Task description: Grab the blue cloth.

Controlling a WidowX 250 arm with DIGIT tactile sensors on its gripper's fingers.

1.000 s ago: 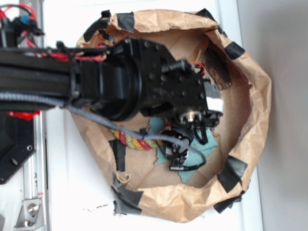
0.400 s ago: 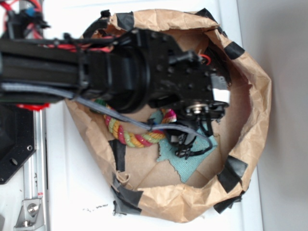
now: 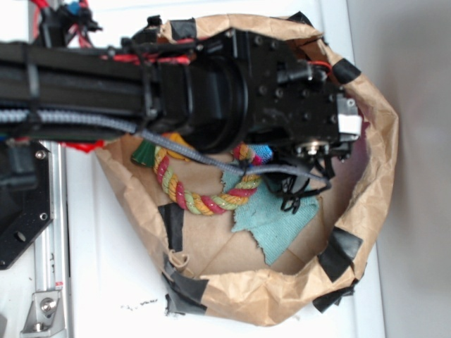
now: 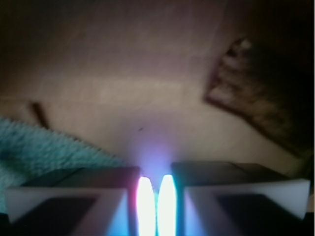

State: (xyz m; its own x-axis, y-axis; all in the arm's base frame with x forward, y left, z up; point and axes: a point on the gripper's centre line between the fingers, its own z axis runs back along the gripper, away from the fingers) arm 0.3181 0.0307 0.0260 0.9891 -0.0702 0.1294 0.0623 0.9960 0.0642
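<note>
The gripper [image 4: 153, 196] has its fingers nearly together with only a thin gap, holding nothing. The cloth [image 3: 276, 220] lies on the bag [image 3: 366, 190] floor, toward eight o'clock from the fingertips in the wrist view.

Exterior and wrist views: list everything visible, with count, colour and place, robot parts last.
Paper bag: one, brown, black tape patches on its rolled rim, on a white surface.
Cloth: one, teal-blue, ragged, flat on the bag floor toward the lower rim; seen at lower left in the wrist view.
Rope: one, twisted red, yellow, green and pink, curved on the bag floor beside the cloth, partly under the arm.
Dark patch: one, brown-black, on the bag floor at upper right of the wrist view; cannot tell what it is.
Arm: one, black, reaching into the bag.
Gripper: one, pads nearly touching, holding nothing visible.
</note>
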